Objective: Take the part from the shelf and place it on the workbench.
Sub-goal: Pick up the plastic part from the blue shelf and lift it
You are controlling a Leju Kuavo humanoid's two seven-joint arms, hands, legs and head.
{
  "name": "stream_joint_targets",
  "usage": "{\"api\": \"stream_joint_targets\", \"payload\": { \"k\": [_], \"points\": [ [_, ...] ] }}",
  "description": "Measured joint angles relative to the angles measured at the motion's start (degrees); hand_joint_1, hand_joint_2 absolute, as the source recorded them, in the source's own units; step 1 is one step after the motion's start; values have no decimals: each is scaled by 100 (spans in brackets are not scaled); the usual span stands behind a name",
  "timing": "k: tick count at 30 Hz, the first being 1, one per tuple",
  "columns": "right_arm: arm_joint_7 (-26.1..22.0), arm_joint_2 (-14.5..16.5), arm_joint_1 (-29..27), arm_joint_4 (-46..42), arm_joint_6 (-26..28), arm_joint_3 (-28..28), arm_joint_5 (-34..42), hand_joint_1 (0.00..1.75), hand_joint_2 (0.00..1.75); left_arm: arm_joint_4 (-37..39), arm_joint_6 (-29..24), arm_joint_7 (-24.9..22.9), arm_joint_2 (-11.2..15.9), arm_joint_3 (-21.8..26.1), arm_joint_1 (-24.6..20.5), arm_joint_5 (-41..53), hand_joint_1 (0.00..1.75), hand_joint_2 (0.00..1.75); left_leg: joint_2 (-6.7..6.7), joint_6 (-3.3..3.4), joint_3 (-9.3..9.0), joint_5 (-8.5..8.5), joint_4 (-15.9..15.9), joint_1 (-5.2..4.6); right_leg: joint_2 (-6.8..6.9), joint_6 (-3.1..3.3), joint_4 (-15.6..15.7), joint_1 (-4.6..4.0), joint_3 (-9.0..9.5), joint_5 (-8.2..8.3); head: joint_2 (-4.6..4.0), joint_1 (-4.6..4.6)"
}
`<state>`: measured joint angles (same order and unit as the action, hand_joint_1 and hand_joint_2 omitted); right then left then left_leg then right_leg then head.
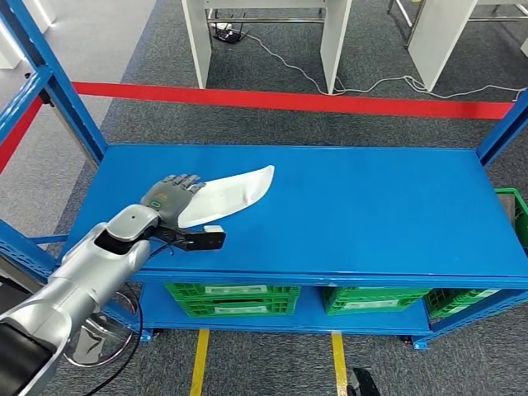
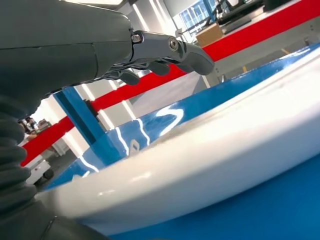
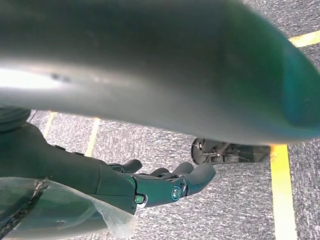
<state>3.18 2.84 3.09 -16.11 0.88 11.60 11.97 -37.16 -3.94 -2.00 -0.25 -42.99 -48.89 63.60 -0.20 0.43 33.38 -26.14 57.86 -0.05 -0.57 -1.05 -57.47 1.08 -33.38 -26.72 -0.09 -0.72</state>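
Reaching over shelf: left arm is coming in from the lower left of the head view, silver, stretched out over the shelf's top deck.
Shelf (image 1: 374,223): blue metal rack, top deck lying flat and wide across the head view, blue uprights standing at both ends.
Floor (image 1: 261,124): grey carpet, red stripe (image 1: 299,101) running behind the shelf, yellow lines (image 1: 200,361) showing in front of it.
White furniture legs (image 1: 333,41): standing beyond the red stripe, a cable trailing on the carpet by them.
Green crates (image 1: 233,297): sitting on the lower shelf level, more of them toward the right end.
Part (image 1: 233,194): white, long, curved, blade-like, tapering to a point at its right end; lying on the left half of the top deck. Left wrist view is showing it (image 2: 211,150) as a pale rounded edge against the blue deck.
Left hand (image 1: 171,196): sitting at the part's left end, fingers stretched out above its top surface. In the wrist view the fingers (image 2: 188,52) are extending above the part, apart from it. Cannot tell whether it is actually gripping.
Right hand (image 3: 166,182): hanging over the carpet by a yellow line, fingers loosely extended and apart, holding nothing.
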Motion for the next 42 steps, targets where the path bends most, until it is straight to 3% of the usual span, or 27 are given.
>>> {"api": "stream_joint_targets", "payload": {
  "k": [10,24,31,42],
  "points": [
    [36,0,-16,-2,-16,-12,-34,0,0,0,-579,-27,-24,8,35,42,0,175,0,0,0,0,0,0,0,0,0,0,0,0,0,0],
    [36,0,-21,-2,-16,-12,-46,0,0,0,-656,-23,-22,11,69,56,0,175,0,0,0,0,0,0,1,0,0,0,1,0,0,-1],
    [34,0,-15,-5,-25,-12,-101,0,0,-13,-1184,106,-24,61,112,90,0,175,0,0,0,0,0,0,1,0,0,0,0,0,0,1],
    [3,0,-17,-33,-73,-12,-148,0,0,-57,-994,288,-75,263,237,-222,0,175,0,0,0,0,0,0,1,0,0,0,0,0,0,0]
  ]
}}
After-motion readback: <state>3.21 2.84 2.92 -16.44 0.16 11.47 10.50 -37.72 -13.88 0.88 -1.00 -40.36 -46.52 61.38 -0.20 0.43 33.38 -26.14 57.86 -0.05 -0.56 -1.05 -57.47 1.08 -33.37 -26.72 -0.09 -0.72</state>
